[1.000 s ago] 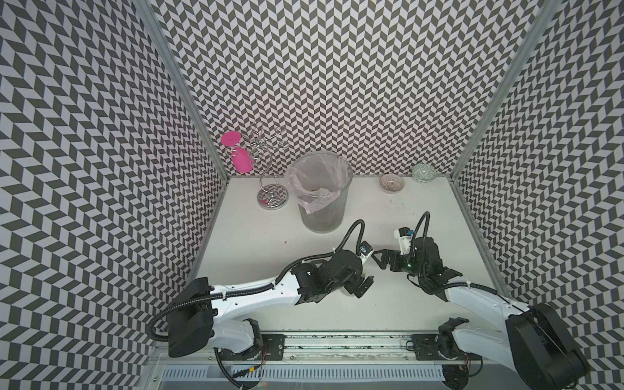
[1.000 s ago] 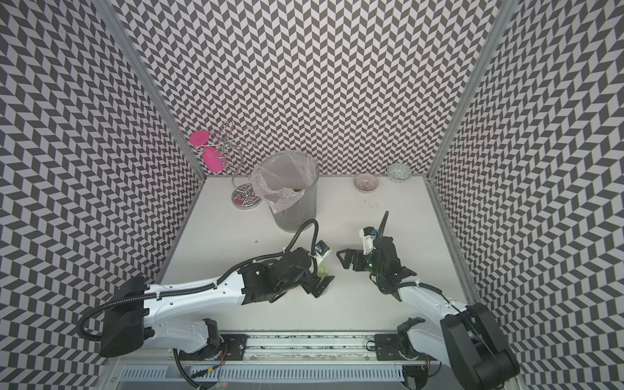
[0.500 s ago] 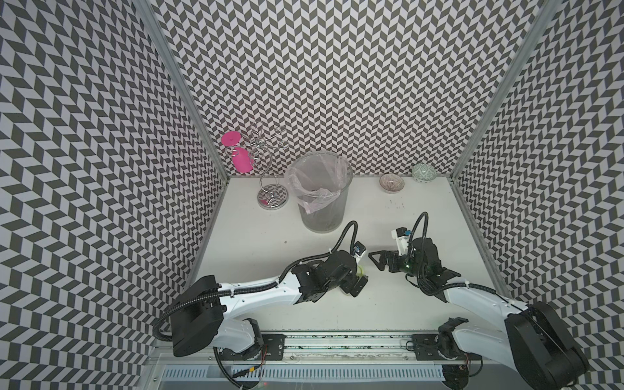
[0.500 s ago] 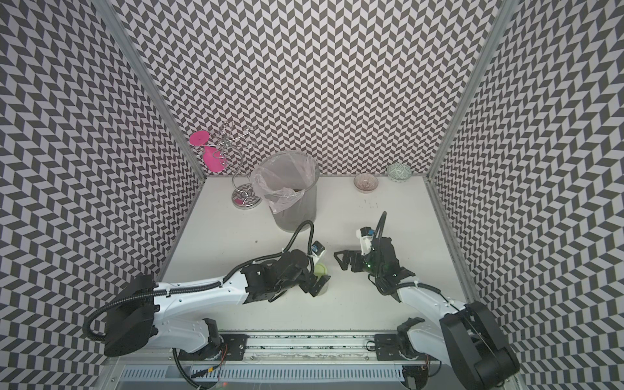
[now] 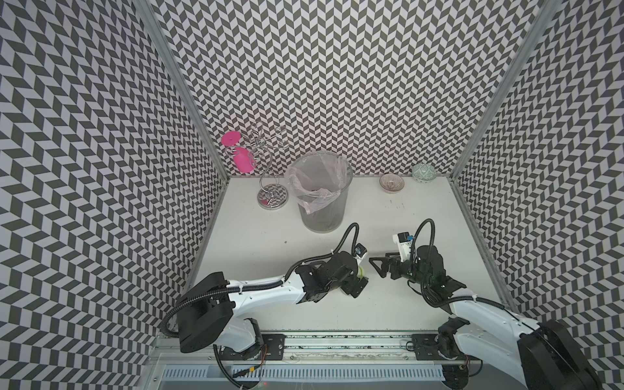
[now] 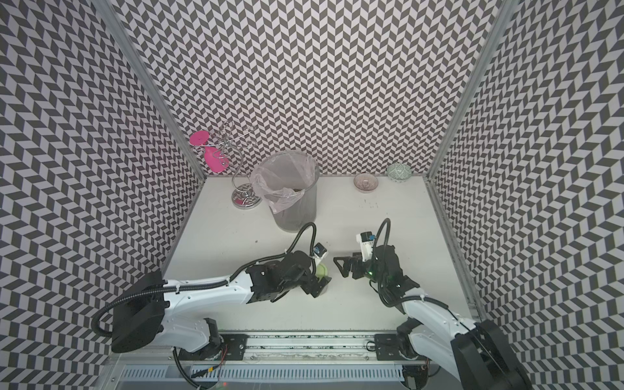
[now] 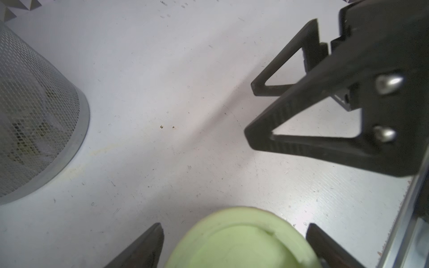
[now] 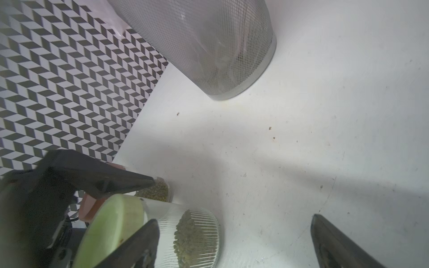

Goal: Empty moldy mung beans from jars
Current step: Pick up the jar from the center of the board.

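A clear ribbed jar with a pale green lid [image 8: 111, 227] stands near the table's front, with mung beans [image 8: 190, 236] in its lower part. My left gripper [image 7: 234, 226] is open, its fingers on either side of that lid [image 7: 243, 243], with a gap at one finger. In both top views the lid [image 5: 362, 271] [image 6: 321, 270] peeks out from under the left gripper [image 5: 359, 280]. Close to its left stands a second jar [image 8: 160, 192] of beans with an orange-brown lid [image 8: 89, 208]. My right gripper [image 5: 376, 268] [image 6: 339, 267] is open and empty, just right of the green-lidded jar.
A grey mesh bin [image 5: 320, 216] lined with clear plastic stands behind the arms. At the back left is a wire stand [image 5: 273, 197] holding a pink goblet [image 5: 241, 162]. Two small bowls [image 5: 391, 183] [image 5: 424, 173] sit at the back right. Side walls close in both sides.
My left gripper has settled down over the green-lidded jar. The right gripper has barely moved, still open.
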Action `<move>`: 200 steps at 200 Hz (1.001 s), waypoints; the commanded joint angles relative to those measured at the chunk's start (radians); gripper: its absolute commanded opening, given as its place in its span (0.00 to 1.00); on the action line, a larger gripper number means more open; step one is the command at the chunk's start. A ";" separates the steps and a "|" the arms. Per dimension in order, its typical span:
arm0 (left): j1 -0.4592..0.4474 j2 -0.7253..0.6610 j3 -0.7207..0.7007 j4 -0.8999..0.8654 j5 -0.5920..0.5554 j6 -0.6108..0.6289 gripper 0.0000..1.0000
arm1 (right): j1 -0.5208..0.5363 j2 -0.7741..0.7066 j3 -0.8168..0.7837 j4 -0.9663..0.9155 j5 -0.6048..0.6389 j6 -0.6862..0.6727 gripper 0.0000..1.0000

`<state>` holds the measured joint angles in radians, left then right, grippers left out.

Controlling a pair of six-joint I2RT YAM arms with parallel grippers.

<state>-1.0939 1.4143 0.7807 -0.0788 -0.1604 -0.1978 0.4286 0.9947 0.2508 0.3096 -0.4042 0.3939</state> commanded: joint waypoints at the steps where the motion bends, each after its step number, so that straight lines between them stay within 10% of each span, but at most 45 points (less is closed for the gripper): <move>1: 0.019 -0.036 -0.035 0.033 0.002 -0.017 0.81 | 0.011 -0.064 -0.021 0.127 -0.002 -0.049 0.99; 91: 0.173 -0.129 -0.130 0.126 0.144 -0.026 0.72 | 0.169 -0.214 -0.261 0.482 0.092 -0.269 0.99; 200: 0.258 -0.132 -0.078 0.134 0.312 -0.061 0.65 | 0.384 0.351 -0.082 0.786 0.041 -0.484 0.99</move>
<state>-0.8463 1.3018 0.6559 0.0132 0.0864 -0.2333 0.7979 1.2774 0.1146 0.9382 -0.3588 -0.0269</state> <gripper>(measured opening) 0.804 0.993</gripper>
